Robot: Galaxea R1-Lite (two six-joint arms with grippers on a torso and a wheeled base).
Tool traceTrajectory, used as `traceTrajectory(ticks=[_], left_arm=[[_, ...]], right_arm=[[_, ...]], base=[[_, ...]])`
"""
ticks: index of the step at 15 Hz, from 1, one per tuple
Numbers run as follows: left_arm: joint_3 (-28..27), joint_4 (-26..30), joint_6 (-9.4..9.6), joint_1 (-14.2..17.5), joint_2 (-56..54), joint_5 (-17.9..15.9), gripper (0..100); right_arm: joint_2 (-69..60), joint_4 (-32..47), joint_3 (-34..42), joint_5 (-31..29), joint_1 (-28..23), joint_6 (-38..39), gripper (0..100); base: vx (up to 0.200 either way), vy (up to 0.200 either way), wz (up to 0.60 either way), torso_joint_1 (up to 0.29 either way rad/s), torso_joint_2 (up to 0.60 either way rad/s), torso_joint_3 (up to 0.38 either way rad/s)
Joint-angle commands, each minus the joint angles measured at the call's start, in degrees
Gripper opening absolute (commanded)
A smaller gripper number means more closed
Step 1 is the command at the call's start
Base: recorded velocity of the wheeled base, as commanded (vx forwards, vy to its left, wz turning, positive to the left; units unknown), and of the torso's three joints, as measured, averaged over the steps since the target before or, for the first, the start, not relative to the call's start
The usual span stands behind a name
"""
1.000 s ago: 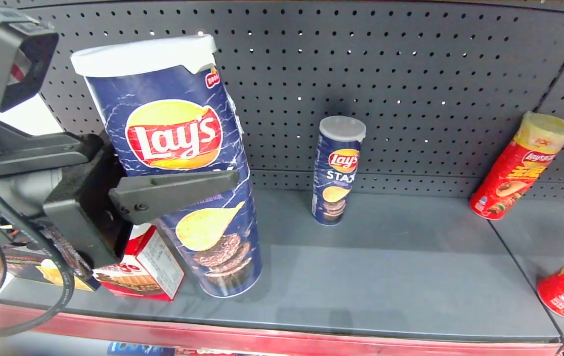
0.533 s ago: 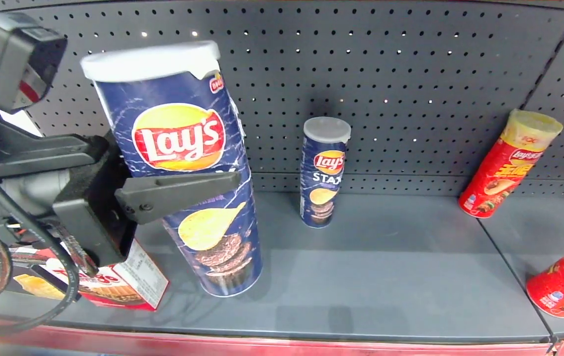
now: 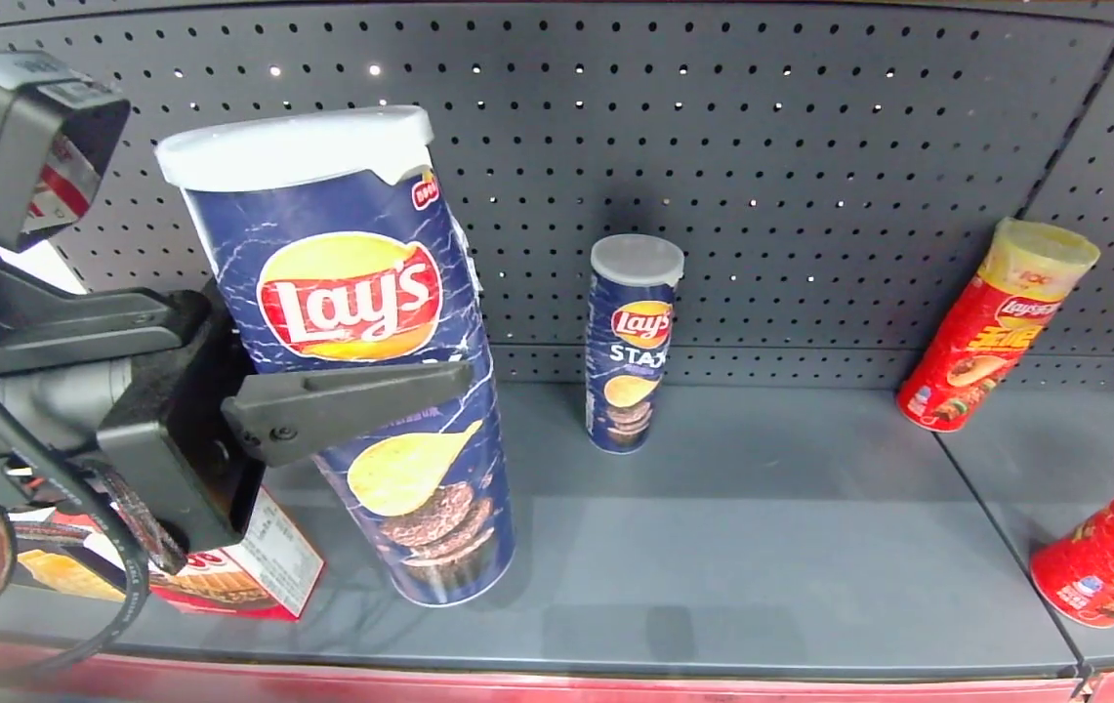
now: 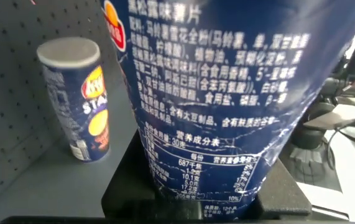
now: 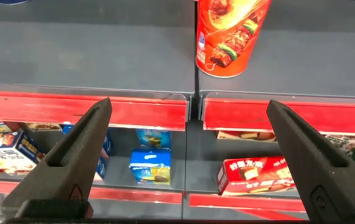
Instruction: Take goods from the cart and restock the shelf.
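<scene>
Dropped a bit lower, big chip can (image 3: 351,293) clenched in the left pincer (image 3: 439,363) looks nearly down on the shelf (image 3: 762,547), left of the small can (image 3: 630,342).

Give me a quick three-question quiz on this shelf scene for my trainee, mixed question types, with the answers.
1. True or false: the left gripper is shut on the large blue can.
2. The small blue can by the pegboard is: A upright, B lying down, C upside down.
3. Fill in: the right gripper has its jaws ____.
Key: 1 true; 2 A; 3 open.
</scene>
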Motion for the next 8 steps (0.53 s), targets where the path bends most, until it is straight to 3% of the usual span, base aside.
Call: traceTrajectory(ticks=[1, 2, 4, 8], left_arm=[[-2.46, 0.1, -0.06, 0.62, 0.23, -0.11, 0], [-2.81, 0.1, -0.06, 0.62, 0.67, -0.29, 0], [-3.43, -0.16, -1.11, 0.88, 2.51, -0.46, 0], [-3.51, -0.6, -1.11, 1.06, 4.71, -0.64, 0]], right_arm=[[10.59, 1.58, -15.73, 2.06, 0.98, 1.06, 100], [17.01, 1.93, -19.33, 4.0, 1.86, 2.46, 100], [17.18, 4.04, -21.0, 9.45, 3.45, 0.27, 100], [22.46, 5.8, -27.07, 25.53, 6.08, -1.67, 100]], base=[[0.0, 0.0, 0.0, 0.0, 0.0, 0.0], [0.0, 0.0, 0.0, 0.0, 0.0, 0.0], [0.0, 0.0, 0.0, 0.0, 0.0, 0.0], [0.0, 0.0, 0.0, 0.0, 0.0, 0.0]])
